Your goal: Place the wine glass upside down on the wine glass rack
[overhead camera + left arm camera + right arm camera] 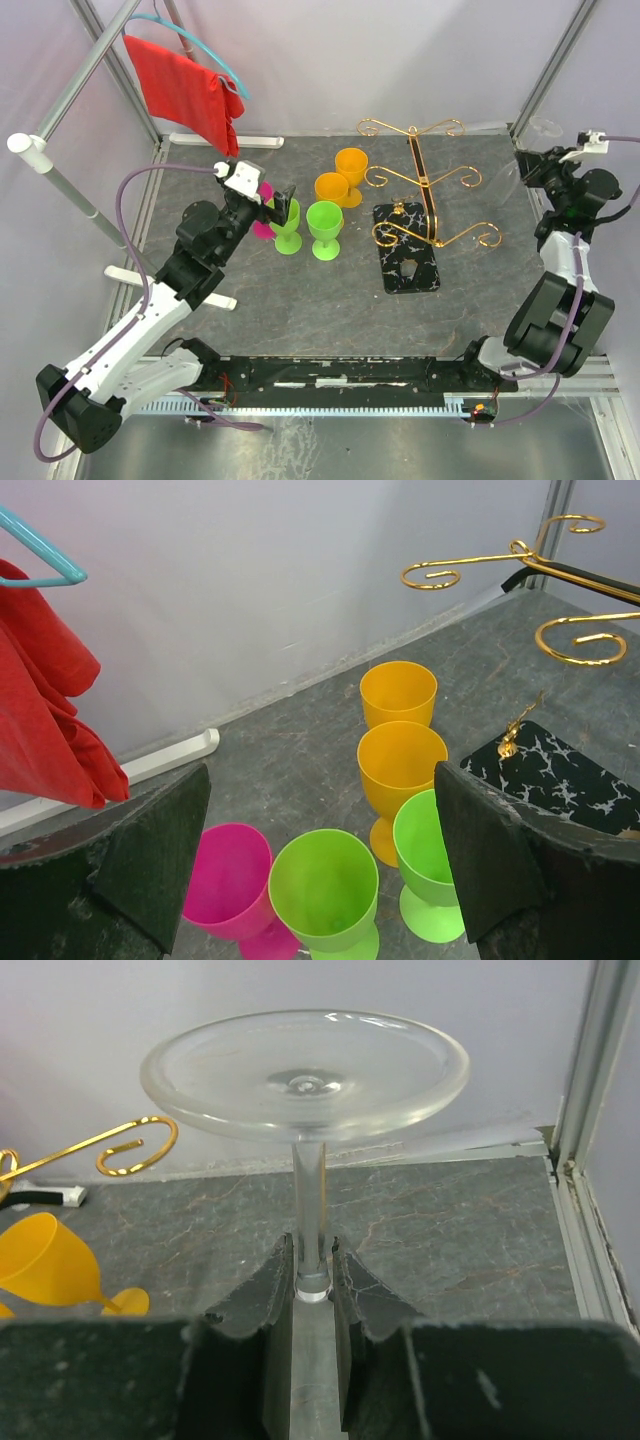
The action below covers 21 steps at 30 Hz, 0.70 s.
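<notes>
My right gripper point(312, 1270) is shut on the stem of a clear wine glass point(305, 1072), held upside down with its round foot on top; the bowl is hidden below the fingers. In the top view this gripper point(537, 165) is at the far right corner, with the glass foot point(548, 127) to the right of the wine glass rack point(425, 180). The rack is gold wire with scroll-ended arms on a black veined base point(405, 250). One scroll arm point(125, 1148) shows to the left in the right wrist view. My left gripper point(280, 207) is open and empty above coloured cups.
Plastic goblets stand left of the rack: a pink one point(225, 875), two green point(325, 885) point(430, 845) and two orange point(400, 765) point(398, 692). A red cloth on a blue hanger point(185, 85) hangs at the back left. Frame posts point(590, 1110) edge the table.
</notes>
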Each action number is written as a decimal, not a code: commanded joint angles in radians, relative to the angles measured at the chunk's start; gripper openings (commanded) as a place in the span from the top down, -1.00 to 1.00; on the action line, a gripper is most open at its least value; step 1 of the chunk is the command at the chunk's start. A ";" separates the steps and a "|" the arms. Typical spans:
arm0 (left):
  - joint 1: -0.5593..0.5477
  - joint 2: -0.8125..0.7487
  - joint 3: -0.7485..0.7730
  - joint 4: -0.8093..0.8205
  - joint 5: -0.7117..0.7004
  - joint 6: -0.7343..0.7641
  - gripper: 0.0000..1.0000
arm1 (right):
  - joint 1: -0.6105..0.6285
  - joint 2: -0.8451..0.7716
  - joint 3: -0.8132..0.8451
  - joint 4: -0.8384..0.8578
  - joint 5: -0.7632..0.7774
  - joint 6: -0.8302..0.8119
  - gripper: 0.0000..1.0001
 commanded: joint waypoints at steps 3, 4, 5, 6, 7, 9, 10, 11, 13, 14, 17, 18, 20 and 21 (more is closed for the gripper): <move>0.009 -0.017 -0.044 0.142 -0.002 -0.040 -0.97 | 0.057 0.104 -0.001 0.240 -0.121 -0.079 0.98; 0.010 -0.017 -0.048 0.149 -0.003 -0.041 -0.97 | 0.073 0.120 0.005 0.253 -0.134 -0.085 0.98; 0.010 -0.018 -0.051 0.155 -0.003 -0.042 -0.97 | 0.082 0.137 0.008 0.276 -0.144 -0.084 0.98; 0.010 -0.020 -0.055 0.161 -0.004 -0.043 -0.98 | 0.089 0.152 0.009 0.308 -0.152 -0.075 0.98; 0.011 -0.022 -0.056 0.166 -0.004 -0.042 -0.98 | 0.096 0.170 0.013 0.345 -0.163 -0.063 0.98; 0.011 -0.029 -0.059 0.169 -0.006 -0.038 -0.97 | 0.109 0.206 0.022 0.424 -0.186 -0.030 0.98; 0.011 -0.033 -0.059 0.168 -0.006 -0.033 -0.97 | 0.115 0.233 0.029 0.466 -0.204 -0.014 0.98; 0.013 -0.037 -0.060 0.167 -0.010 -0.028 -0.97 | 0.120 0.254 0.035 0.510 -0.224 0.000 0.98; 0.013 -0.046 -0.062 0.167 -0.020 -0.018 -0.97 | 0.128 0.309 0.039 0.663 -0.263 0.062 0.98; 0.013 -0.050 -0.064 0.167 -0.024 -0.013 -0.98 | 0.128 0.341 0.035 0.780 -0.272 0.139 0.98; 0.014 -0.056 -0.066 0.165 -0.028 -0.005 -0.98 | 0.148 0.405 0.057 0.902 -0.316 0.184 0.97; 0.014 -0.055 -0.067 0.166 -0.031 -0.002 -0.98 | 0.158 0.414 0.058 0.901 -0.322 0.173 0.98; 0.014 -0.048 -0.068 0.167 -0.035 -0.001 -0.98 | 0.179 0.421 0.046 0.901 -0.320 0.148 0.97; 0.013 -0.044 -0.069 0.167 -0.039 0.000 -0.98 | 0.190 0.421 0.040 0.900 -0.319 0.137 0.98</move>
